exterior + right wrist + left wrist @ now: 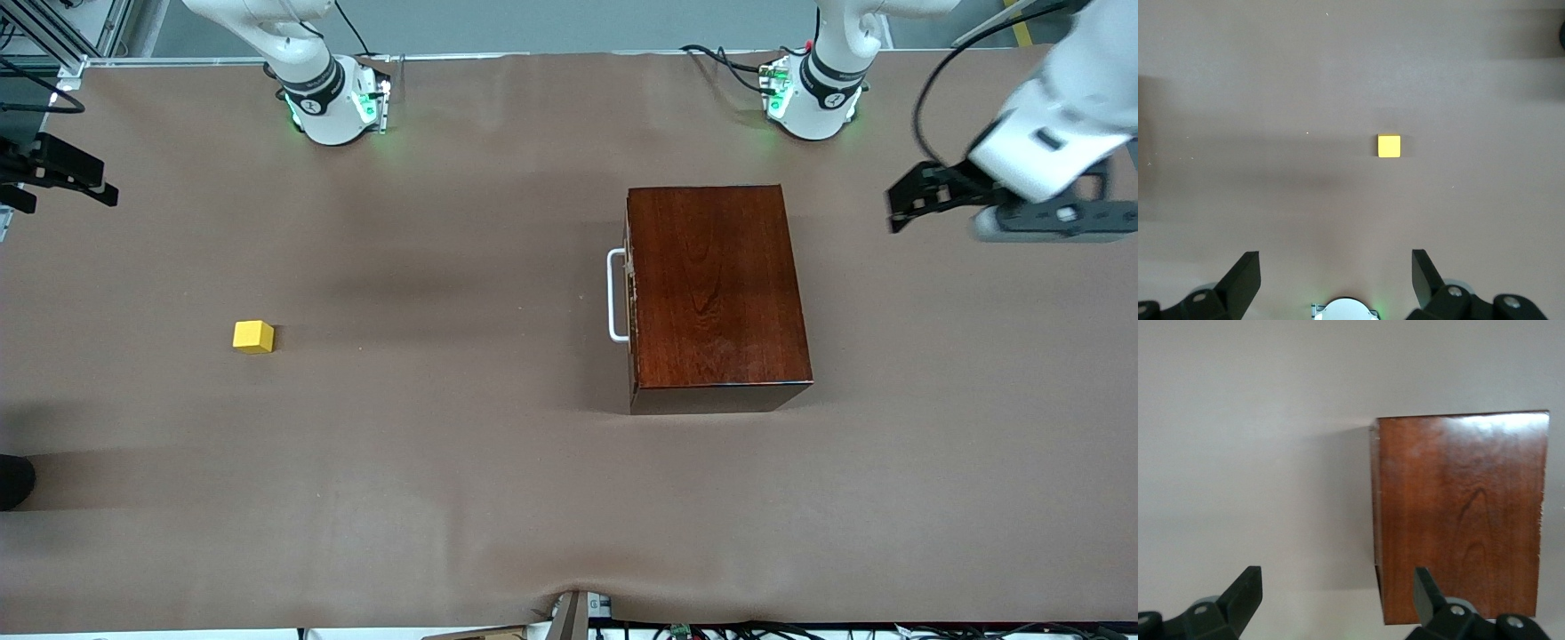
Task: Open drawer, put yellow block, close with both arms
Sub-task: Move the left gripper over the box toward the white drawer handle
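Note:
The dark reddish-brown wooden box stands on the table toward the left arm's end. Its drawer is shut, with the white bar handle close against the box front, facing the right arm's end. The yellow block lies alone on the table toward the right arm's end. My left gripper is open and empty, up over the table past the box at the left arm's end. Its wrist view shows the box top beyond the open gripper. My right gripper is open and empty over the table's right-arm end. Its wrist view shows the block beyond the gripper.
The two round white arm bases with green lights stand along the table's edge farthest from the front camera. A dark object pokes in at the table's right-arm end. Cables run along the edge nearest the front camera.

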You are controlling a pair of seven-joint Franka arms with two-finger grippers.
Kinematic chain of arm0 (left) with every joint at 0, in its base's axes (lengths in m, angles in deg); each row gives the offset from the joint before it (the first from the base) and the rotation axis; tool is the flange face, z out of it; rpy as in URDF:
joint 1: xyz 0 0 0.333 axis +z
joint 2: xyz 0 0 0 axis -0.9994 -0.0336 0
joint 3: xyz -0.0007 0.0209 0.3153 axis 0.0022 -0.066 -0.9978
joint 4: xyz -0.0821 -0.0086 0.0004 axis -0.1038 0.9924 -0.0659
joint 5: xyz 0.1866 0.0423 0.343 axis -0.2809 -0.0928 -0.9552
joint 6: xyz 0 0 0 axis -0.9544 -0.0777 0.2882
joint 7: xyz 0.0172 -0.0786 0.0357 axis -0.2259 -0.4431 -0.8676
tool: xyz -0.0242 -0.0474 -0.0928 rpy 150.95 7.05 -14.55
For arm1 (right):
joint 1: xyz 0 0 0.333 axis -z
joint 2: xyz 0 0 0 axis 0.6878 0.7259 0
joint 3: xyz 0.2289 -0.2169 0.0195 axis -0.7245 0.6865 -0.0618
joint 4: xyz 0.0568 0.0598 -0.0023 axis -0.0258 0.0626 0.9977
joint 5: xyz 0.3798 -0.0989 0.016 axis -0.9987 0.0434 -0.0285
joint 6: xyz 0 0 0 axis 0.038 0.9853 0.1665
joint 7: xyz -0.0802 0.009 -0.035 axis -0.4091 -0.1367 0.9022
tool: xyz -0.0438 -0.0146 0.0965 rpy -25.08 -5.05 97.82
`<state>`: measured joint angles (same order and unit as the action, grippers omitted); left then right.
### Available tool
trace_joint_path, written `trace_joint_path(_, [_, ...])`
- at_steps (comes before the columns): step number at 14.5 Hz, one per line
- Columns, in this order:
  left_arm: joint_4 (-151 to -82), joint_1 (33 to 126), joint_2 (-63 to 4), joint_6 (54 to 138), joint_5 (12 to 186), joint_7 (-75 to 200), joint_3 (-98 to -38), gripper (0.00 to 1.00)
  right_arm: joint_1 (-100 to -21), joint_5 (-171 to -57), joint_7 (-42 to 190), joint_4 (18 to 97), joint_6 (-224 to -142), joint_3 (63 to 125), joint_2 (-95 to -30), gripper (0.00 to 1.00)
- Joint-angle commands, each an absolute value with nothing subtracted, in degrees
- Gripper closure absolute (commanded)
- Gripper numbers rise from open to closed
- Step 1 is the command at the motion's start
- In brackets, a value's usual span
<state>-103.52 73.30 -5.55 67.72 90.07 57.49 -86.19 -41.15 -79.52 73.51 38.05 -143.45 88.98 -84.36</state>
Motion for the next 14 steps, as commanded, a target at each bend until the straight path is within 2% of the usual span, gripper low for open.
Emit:
trace_joint_path(1, [-101.79,68.49,-9.31,69.56,90.36,55.53,-86.4,0.0,-40.29,-80.5,73.71,38.66,-143.18,88.59,-85.23,0.0])
trace_joint_path(4, [-99.52,63.31,-13.87,71.94,90.27,50.53,-86.49,0.0,-40.29,-80.58,73.71,38.66,-143.18,88.59,-85.23,0.0])
trace_joint_path(7, [-90.92,59.0,-22.22,72.38,90.27,47.28,-86.58,0.0,-40.29,-80.58,73.8,38.66,-143.18,88.59,-85.23,0.0])
trace_joint_path(9, [-88.87,55.92,-26.53,76.49,90.27,41.75,-86.49,0.0,-40.29,-80.58,73.8,38.66,-143.18,88.59,-85.23,0.0])
trace_joint_path(11, [-88.17,51.89,-30.83,80.8,90.1,37.87,-87.19,0.0,-40.29,-80.58,73.8,38.66,-143.18,88.59,-85.23,0.0])
trace_joint_path(14, [-80.89,45.56,-39.36,81.43,90.01,31.71,-90.52,0.0,-40.21,-80.58,73.71,38.66,-143.18,88.59,-85.23,0.0])
